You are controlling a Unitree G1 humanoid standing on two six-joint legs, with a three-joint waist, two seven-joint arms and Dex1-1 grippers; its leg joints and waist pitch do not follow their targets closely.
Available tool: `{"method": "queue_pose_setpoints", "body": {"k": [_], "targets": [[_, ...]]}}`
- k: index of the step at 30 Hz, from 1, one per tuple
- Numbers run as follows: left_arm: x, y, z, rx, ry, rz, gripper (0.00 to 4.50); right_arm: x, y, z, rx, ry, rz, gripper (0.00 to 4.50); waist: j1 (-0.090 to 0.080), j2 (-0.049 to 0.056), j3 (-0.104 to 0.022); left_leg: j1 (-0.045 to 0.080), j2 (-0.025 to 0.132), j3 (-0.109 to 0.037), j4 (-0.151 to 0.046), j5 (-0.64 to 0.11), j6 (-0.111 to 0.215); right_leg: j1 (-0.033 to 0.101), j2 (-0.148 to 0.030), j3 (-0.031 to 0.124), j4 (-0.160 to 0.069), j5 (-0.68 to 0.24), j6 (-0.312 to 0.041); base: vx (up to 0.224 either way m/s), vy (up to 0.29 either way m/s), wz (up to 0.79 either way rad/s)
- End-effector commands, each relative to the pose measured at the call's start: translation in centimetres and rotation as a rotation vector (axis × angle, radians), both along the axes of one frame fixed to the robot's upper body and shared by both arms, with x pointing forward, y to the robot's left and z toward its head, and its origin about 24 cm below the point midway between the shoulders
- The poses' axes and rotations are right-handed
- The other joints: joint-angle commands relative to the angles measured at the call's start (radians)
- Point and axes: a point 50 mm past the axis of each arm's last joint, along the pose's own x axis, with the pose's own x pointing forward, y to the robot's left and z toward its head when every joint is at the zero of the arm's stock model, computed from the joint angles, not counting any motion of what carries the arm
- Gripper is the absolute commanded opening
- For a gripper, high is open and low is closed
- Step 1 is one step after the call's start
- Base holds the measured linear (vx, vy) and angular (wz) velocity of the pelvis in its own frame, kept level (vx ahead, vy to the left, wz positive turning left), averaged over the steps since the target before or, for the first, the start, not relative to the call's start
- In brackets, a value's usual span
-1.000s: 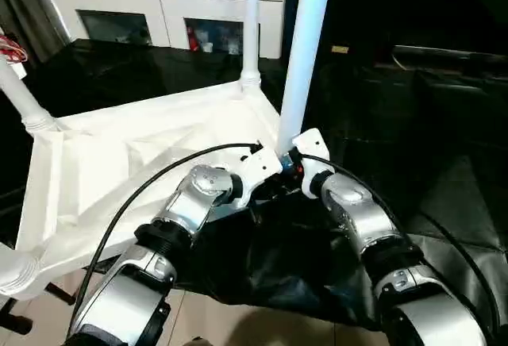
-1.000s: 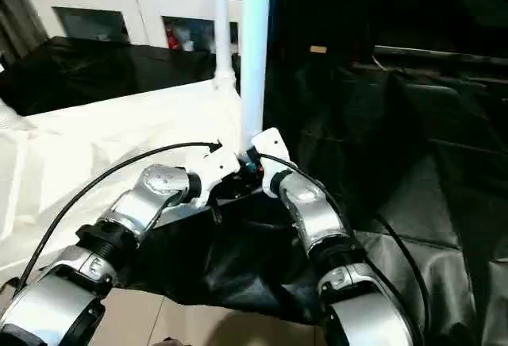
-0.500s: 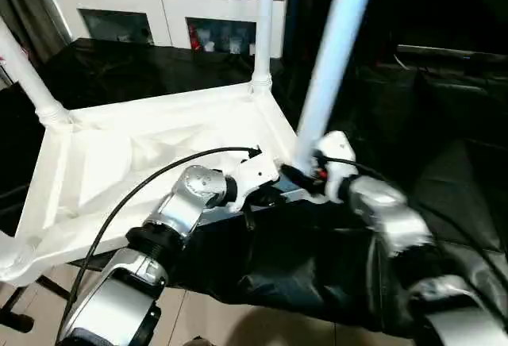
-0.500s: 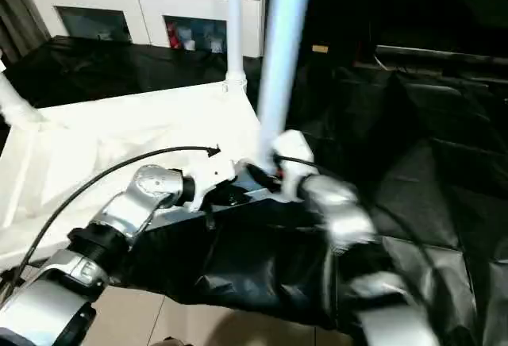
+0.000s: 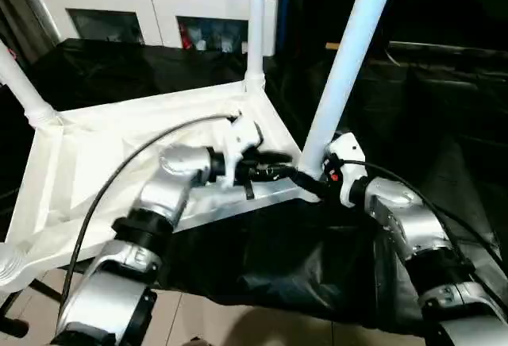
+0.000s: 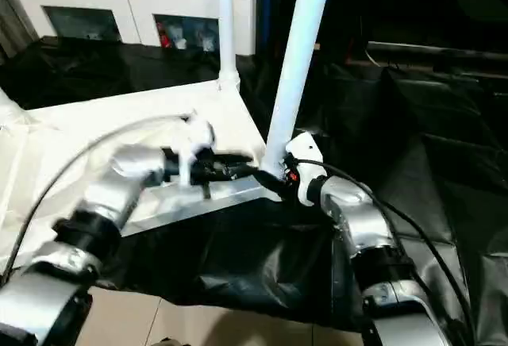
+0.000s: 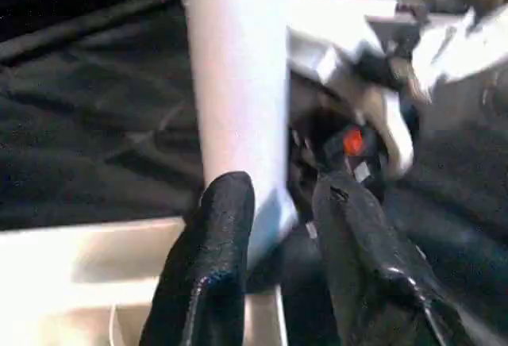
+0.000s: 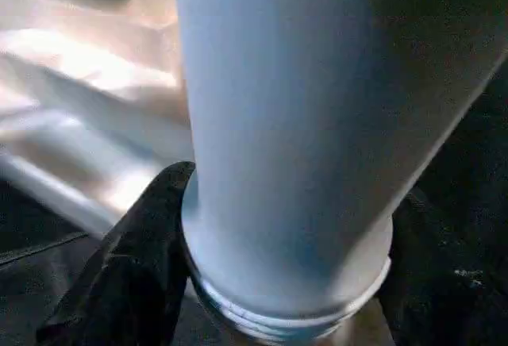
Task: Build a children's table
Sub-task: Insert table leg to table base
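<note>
The children's table [image 5: 95, 163] lies upside down in front of me, its underside facing up, resting partly on black sheeting [image 5: 262, 259] that covers the surface and the floor to the right. Three legs stand up from its corner sockets: one at the far left corner [image 5: 20, 84], one at the far right corner [image 5: 255, 24], and one at the near right corner [image 5: 349, 52], which leans slightly to the right. A fourth socket shows at the near left corner [image 5: 9, 265]. My right gripper [image 5: 311, 181] is at the base of the near right leg; in the right wrist view its two black fingers [image 8: 135, 259] sit on either side of the leg's threaded lower end [image 8: 278, 314], clasping it. My left gripper [image 5: 278, 165] reaches in level from the left over the tabletop's near right edge, pointing at that same leg base; in the left wrist view its fingers [image 7: 214, 267] stand parted with a clear gap between them, one fingertip just in front of the leg, nothing between them. The two grippers are close together, tips nearly meeting beside the socket. A white cabinet [image 5: 159, 5] with shelf openings stands at the far side of the room.
</note>
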Motion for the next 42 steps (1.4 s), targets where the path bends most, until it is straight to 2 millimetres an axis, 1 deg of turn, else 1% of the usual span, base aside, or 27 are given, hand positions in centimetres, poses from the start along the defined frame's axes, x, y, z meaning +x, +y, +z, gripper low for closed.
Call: {"method": "queue_pose_setpoints", "body": {"k": [1, 2, 3, 4, 5, 6, 9, 10, 12, 14, 15, 17, 18, 19, 20, 21, 24, 26, 27, 28, 30, 32, 34, 36, 42], "targets": [[0.3, -0.2, 1.1, -0.038, -0.019, -0.005, 1.89, -0.2, 0.5, 0.6, 0.009, -0.009, 0.055, 2.72, 0.006, -0.010, -0.072, 0.009, 0.035, -0.004, -0.063, -0.188, 0.061, 0.057, -0.061, 0.034, -0.064, -0.113, -0.276, 0.000, 0.000, 0.00], [0.4, -0.4, 1.2, -0.054, -0.020, 0.000, 1.95, -0.4, 0.6, 0.6, 0.014, -0.008, 0.079, 2.72, 0.006, -0.009, -0.072, 0.008, 0.034, -0.003, -0.063, -0.190, 0.063, 0.057, -0.061, 0.034, -0.064, -0.116, -0.275, 0.000, 0.000, 0.00], [0.5, -0.6, 1.3, -0.081, -0.011, -0.003, 1.95, -0.8, 0.8, 0.7, 0.022, -0.010, 0.114, 2.72, 0.007, -0.010, -0.071, 0.009, 0.034, -0.002, -0.063, -0.192, 0.063, 0.057, -0.061, 0.034, -0.068, -0.126, -0.270, 0.000, 0.000, 0.00], [0.5, -0.8, 1.4, -0.093, -0.007, -0.003, 2.06, -0.9, 0.9, 0.8, 0.027, -0.012, 0.131, 2.72, 0.010, -0.009, -0.072, 0.009, 0.035, -0.003, -0.063, -0.190, 0.064, 0.057, -0.064, 0.036, -0.067, -0.129, -0.271, 0.000, 0.000, 0.00], [0.5, -0.9, 1.5, -0.107, -0.005, -0.004, 2.21, -1.1, 0.9, 0.9, 0.033, -0.013, 0.146, 2.72, 0.010, -0.011, -0.072, 0.009, 0.035, -0.003, -0.063, -0.187, 0.066, 0.058, -0.063, 0.035, -0.067, -0.126, -0.271, 0.000, 0.000, 0.00], [0.6, -1.1, 1.6, -0.121, 0.001, -0.005, 2.21, -1.2, 1.0, 1.0, 0.039, -0.011, 0.161, 2.72, 0.012, -0.012, -0.072, 0.009, 0.035, -0.003, -0.062, -0.180, 0.067, 0.058, -0.062, 0.035, -0.066, -0.119, -0.270, 0.000, 0.000, 0.00], [0.6, -1.5, 2.2, -0.191, 0.036, -0.032, 2.40, -1.8, 1.1, 1.5, 0.057, -0.010, 0.230, 2.72, 0.017, -0.012, -0.074, 0.009, 0.035, -0.003, -0.060, -0.169, 0.074, 0.058, -0.062, 0.035, -0.064, -0.105, -0.274, 0.000, 0.000, 0.00], [0.6, -1.6, 2.3, -0.196, 0.039, -0.035, 2.51, -1.9, 1.1, 1.5, 0.058, -0.010, 0.234, 2.72, 0.017, -0.013, -0.073, 0.008, 0.035, -0.003, -0.061, -0.169, 0.075, 0.058, -0.061, 0.035, -0.065, -0.106, -0.273, 0.000, 0.000, 0.00], [-0.1, -2.2, 2.9, -0.280, 0.116, -0.154, 2.69, -2.6, 1.2, 1.8, 0.069, 0.010, 0.301, 2.72, 0.022, -0.014, -0.073, 0.008, 0.035, -0.001, -0.059, -0.161, 0.079, 0.059, -0.062, 0.035, -0.063, -0.105, -0.279, 0.000, 0.000, 0.00], [-0.5, -2.5, 3.1, -0.299, 0.148, -0.222, 2.74, -2.8, 1.2, 1.8, 0.070, 0.020, 0.329, 2.72, 0.022, -0.015, -0.073, 0.007, 0.035, -0.002, -0.059, -0.161, 0.085, 0.059, -0.063, 0.034, -0.062, -0.109, -0.284, 0.000, 0.000, 0.00], [-0.8, -2.7, 3.2, -0.307, 0.162, -0.255, 2.74, -3.0, 1.1, 1.8, 0.069, 0.026, 0.344, 2.72, 0.020, -0.014, -0.071, 0.007, 0.036, -0.003, -0.060, -0.169, 0.087, 0.057, -0.063, 0.033, -0.065, -0.122, -0.284, 0.000, 0.000, 0.00], [-1.0, -2.8, 3.3, -0.308, 0.177, -0.294, 3.00, -3.3, 1.1, 1.8, 0.069, 0.038, 0.371, 2.72, 0.021, -0.014, -0.070, 0.009, 0.036, -0.002, -0.061, -0.173, 0.086, 0.056, -0.062, 0.034, -0.067, -0.137, -0.283, 0.000, 0.000, 0.00], [-1.2, -3.0, 3.4, -0.304, 0.187, -0.326, 3.09, -3.6, 1.2, 1.8, 0.067, 0.051, 0.406, 2.72, 0.022, -0.015, -0.069, 0.009, 0.036, -0.003, -0.061, -0.179, 0.082, 0.058, -0.060, 0.034, -0.068, -0.152, -0.276, 0.000, 0.000, 0.00], [-1.3, -3.0, 3.5, -0.303, 0.190, -0.341, 3.09, -3.8, 1.2, 1.8, 0.065, 0.058, 0.423, 2.72, 0.023, -0.011, -0.070, 0.010, 0.037, -0.004, -0.062, -0.181, 0.081, 0.057, -0.061, 0.035, -0.068, -0.156, -0.275, 0.000, 0.000, 0.00], [-1.3, -3.1, 3.5, -0.303, 0.191, -0.344, 3.12, -3.8, 1.2, 1.8, 0.065, 0.059, 0.425, 2.72, 0.022, -0.013, -0.069, 0.010, 0.036, -0.004, -0.062, -0.187, 0.079, 0.056, -0.061, 0.035, -0.070, -0.165, -0.270, 0.000, 0.000, 0.00], [-1.4, -3.2, 4.0, -0.314, 0.206, -0.378, 3.16, -4.1, 1.1, 1.8, 0.063, 0.072, 0.454, 2.72, 0.023, -0.012, -0.070, 0.011, 0.036, -0.003, -0.061, -0.185, 0.077, 0.057, -0.060, 0.035, -0.070, -0.164, -0.270, 0.000, 0.000, 0.00], [-1.5, -3.2, 4.5, -0.338, 0.227, -0.412, 3.21, -4.2, 1.0, 1.9, 0.063, 0.081, 0.467, 2.72, 0.024, -0.014, -0.071, 0.008, 0.033, -0.003, -0.059, -0.171, 0.077, 0.059, -0.060, 0.034, -0.068, -0.148, -0.273, 0.000, 0.000, 0.00], [-1.6, -3.1, 4.9, -0.359, 0.250, -0.441, 2.89, -4.4, 0.9, 2.0, 0.066, 0.089, 0.478, 2.72, 0.024, -0.014, -0.071, 0.008, 0.033, -0.003, -0.059, -0.165, 0.080, 0.059, -0.059, 0.034, -0.067, -0.143, -0.274, 0.000, 0.000, 0.00], [-1.7, -3.1, 4.9, -0.360, 0.252, -0.444, 2.81, -4.4, 0.9, 2.0, 0.067, 0.090, 0.479, 2.72, 0.024, -0.015, -0.072, 0.007, 0.034, -0.004, -0.058, -0.157, 0.083, 0.061, -0.060, 0.033, -0.064, -0.130, -0.277, 0.000, 0.000, 0.00], [-1.9, -3.1, 4.9, -0.354, 0.263, -0.461, 2.82, -4.5, 0.9, 2.1, 0.068, 0.096, 0.486, 2.72, 0.022, -0.016, -0.072, 0.006, 0.034, -0.004, -0.057, -0.151, 0.088, 0.061, -0.060, 0.033, -0.064, -0.122, -0.279, 0.000, 0.000, 0.00], [-1.9, -3.1, 4.9, -0.351, 0.268, -0.465, 2.71, -4.5, 0.8, 2.1, 0.067, 0.099, 0.488, 2.72, 0.021, -0.015, -0.072, 0.007, 0.033, -0.003, -0.057, -0.150, 0.091, 0.060, -0.060, 0.033, -0.066, -0.129, -0.279, 0.000, 0.000, 0.00], [-2.0, -3.1, 4.8, -0.349, 0.276, -0.466, 2.43, -4.5, 0.8, 2.1, 0.067, 0.103, 0.491, 2.72, 0.022, -0.016, -0.072, 0.009, 0.033, -0.003, -0.057, -0.152, 0.089, 0.059, -0.059, 0.033, -0.067, -0.142, -0.276, 0.000, 0.000, 0.00], [-2.0, -3.1, 4.7, -0.351, 0.281, -0.462, 2.40, -4.6, 0.8, 2.2, 0.067, 0.104, 0.492, 2.72, 0.022, -0.015, -0.072, 0.008, 0.034, -0.004, -0.058, -0.155, 0.085, 0.059, -0.059, 0.032, -0.068, -0.151, -0.270, 0.000, 0.000, 0.00], [-1.9, -3.1, 4.6, -0.354, 0.283, -0.442, 2.12, -4.5, 0.8, 2.2, 0.068, 0.107, 0.495, 2.72, 0.022, -0.017, -0.071, 0.008, 0.033, -0.004, -0.058, -0.157, 0.082, 0.059, -0.059, 0.033, -0.068, -0.154, -0.268, 0.000, 0.000, 0.00], [-1.7, -2.9, 4.7, -0.375, 0.300, -0.405, 1.94, -4.5, 0.8, 2.3, 0.069, 0.113, 0.499, 2.72, 0.024, -0.016, -0.073, 0.007, 0.032, -0.004, -0.056, -0.142, 0.085, 0.060, -0.059, 0.032, -0.066, -0.135, -0.269, 0.000, 0.000, 0.00]]}}
